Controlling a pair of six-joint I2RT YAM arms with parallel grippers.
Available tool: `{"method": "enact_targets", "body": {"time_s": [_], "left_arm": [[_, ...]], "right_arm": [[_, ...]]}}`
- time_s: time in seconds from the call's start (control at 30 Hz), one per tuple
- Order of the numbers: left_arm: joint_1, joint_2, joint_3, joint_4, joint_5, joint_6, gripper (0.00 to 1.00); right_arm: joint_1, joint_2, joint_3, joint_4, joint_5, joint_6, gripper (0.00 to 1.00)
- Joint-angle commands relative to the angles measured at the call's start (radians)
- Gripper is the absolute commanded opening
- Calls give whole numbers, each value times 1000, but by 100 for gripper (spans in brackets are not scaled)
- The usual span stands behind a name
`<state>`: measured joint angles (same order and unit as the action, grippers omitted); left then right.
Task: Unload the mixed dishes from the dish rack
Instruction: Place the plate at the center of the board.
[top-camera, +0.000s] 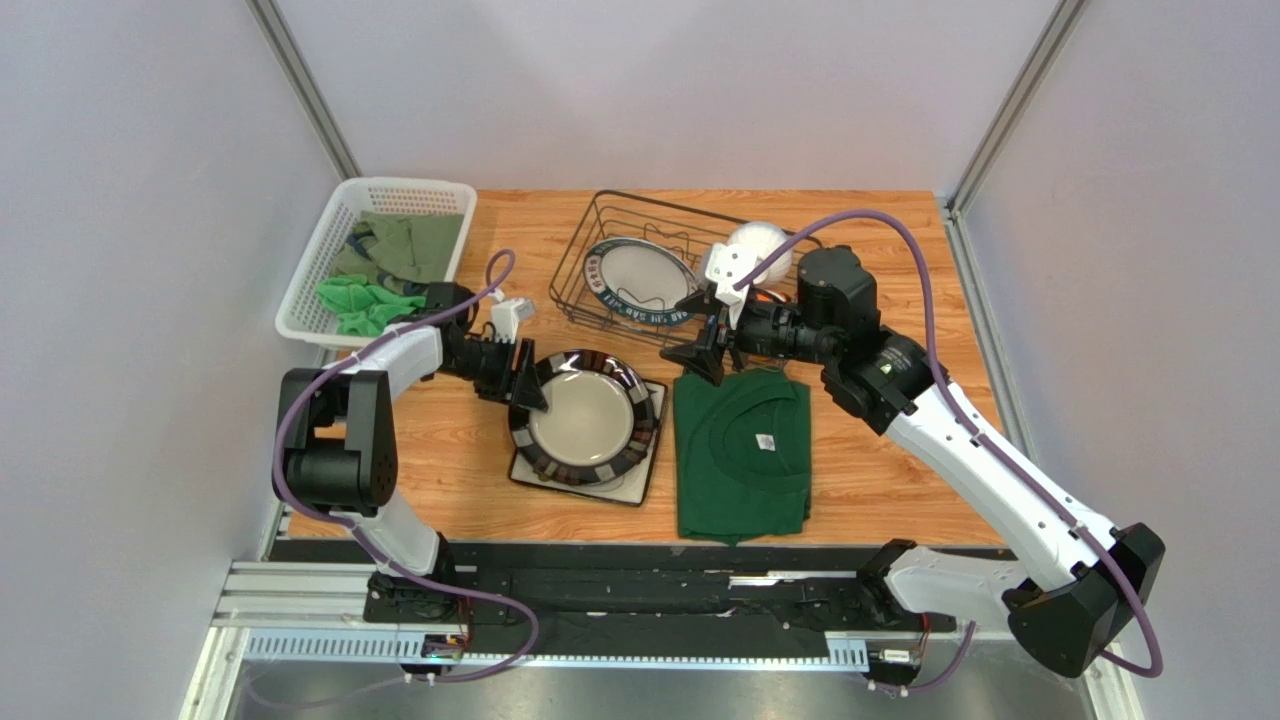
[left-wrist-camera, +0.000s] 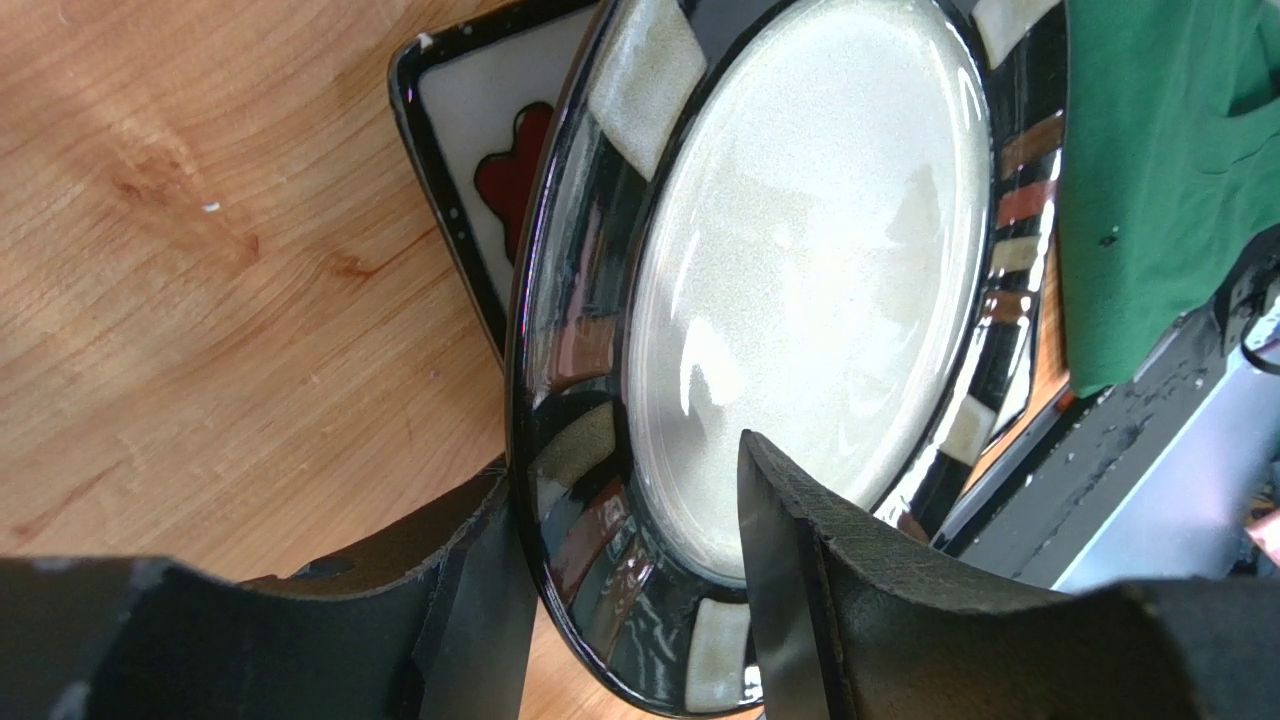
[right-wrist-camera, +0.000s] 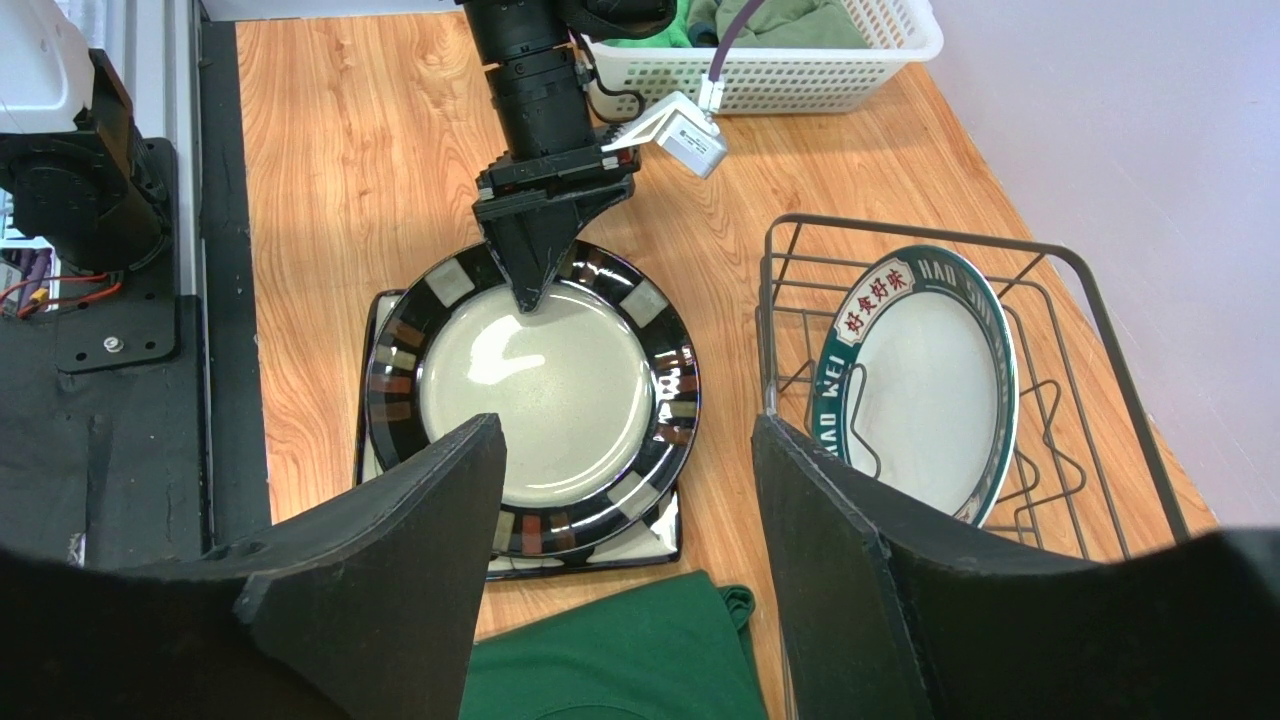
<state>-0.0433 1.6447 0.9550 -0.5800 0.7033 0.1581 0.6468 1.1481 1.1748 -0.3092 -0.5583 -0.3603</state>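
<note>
Dish rack (top-camera: 661, 210): upper centre of the top view, on the wooden table (top-camera: 902, 285). Inside it, one round plate with a dark green lettered rim (top-camera: 639, 281), tilted among the wire dividers.

Second round dark-rimmed plate (top-camera: 586, 417): centre of the frame, outside the rack, flat on the square white flower-patterned plate (left-wrist-camera: 458, 150).

Left gripper (top-camera: 532, 393): at that plate's left rim, fingers (left-wrist-camera: 481, 615) astride the rim, one outside it, one over the well. Gap about half open; actual clamping impossible to tell.

Right gripper (top-camera: 700, 356): between rack and plate stack, at the upper left corner of the folded green cloth (top-camera: 739, 450). Jaws apart at medium width, nothing between them.

White perforated basket (top-camera: 383, 203): upper left, holding green cloths.
</note>
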Motion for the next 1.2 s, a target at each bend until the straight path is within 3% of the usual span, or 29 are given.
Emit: {"method": "enact_targets", "body": {"time_s": [0.0,1.17], "left_arm": [[0,-43,13,-17,-1,35,57],[-118,-66,45,-112,-197,96,57]], "right_arm": [[-3,-22,-6,53,-2,-20,66],[-3,15,3,44,1,-35,68]]}}
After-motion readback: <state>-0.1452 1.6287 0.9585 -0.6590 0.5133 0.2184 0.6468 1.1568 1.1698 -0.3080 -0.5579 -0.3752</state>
